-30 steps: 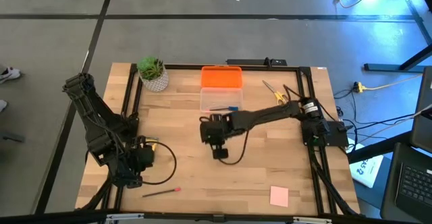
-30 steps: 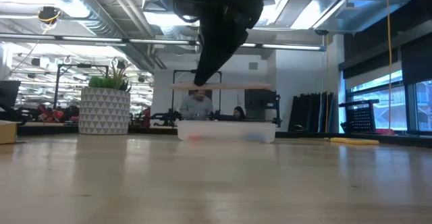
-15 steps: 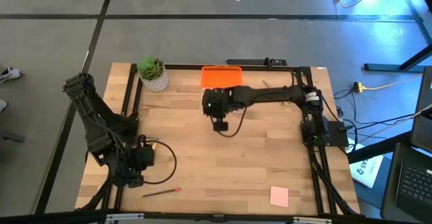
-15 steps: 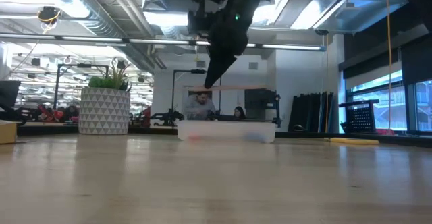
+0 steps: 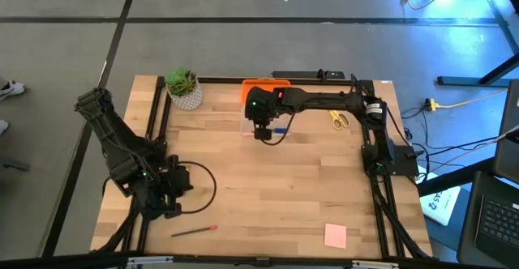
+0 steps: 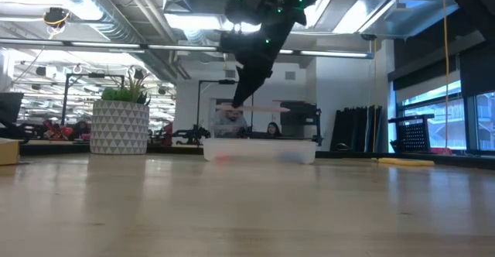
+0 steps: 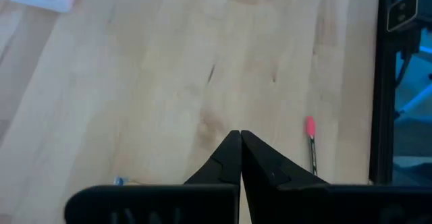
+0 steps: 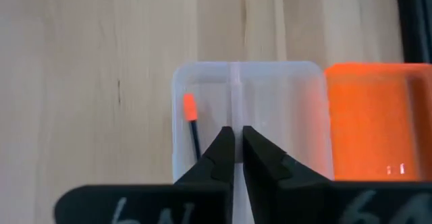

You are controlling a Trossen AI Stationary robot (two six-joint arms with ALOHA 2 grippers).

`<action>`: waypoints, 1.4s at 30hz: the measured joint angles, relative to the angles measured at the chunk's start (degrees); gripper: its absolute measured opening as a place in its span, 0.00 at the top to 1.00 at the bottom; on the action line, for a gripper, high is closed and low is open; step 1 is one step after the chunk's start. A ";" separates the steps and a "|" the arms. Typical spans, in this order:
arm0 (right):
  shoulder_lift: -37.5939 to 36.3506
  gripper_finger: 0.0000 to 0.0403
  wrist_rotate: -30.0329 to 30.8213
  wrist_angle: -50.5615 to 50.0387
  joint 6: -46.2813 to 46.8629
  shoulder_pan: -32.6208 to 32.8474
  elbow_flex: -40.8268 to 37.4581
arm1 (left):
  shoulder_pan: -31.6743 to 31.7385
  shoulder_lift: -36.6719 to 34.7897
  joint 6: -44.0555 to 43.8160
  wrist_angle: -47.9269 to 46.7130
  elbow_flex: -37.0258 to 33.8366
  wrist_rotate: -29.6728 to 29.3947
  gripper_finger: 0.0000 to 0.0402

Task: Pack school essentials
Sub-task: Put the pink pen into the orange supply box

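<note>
Bench: light wood planks with a black frame running along the edges, mostly bare in the middle.
Far left corner: small green potted plant in a white patterned pot, standing upright.
Far middle: clear case sat on the wood, its orange lid lying open behind it, partly hidden by the right arm.
Far right: yellow-handled scissors lay flat, just beside the frame.
Near left: red-tipped pencil lay flat on its own, well apart from the case.
Near right: pink note pad lay flat close to the front edge.
</note>
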 joint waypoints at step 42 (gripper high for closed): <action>2.01 0.93 -6.73 14.66 1.64 -0.16 -12.39 | 3.23 0.02 -0.02 0.03 0.00 0.11 1.00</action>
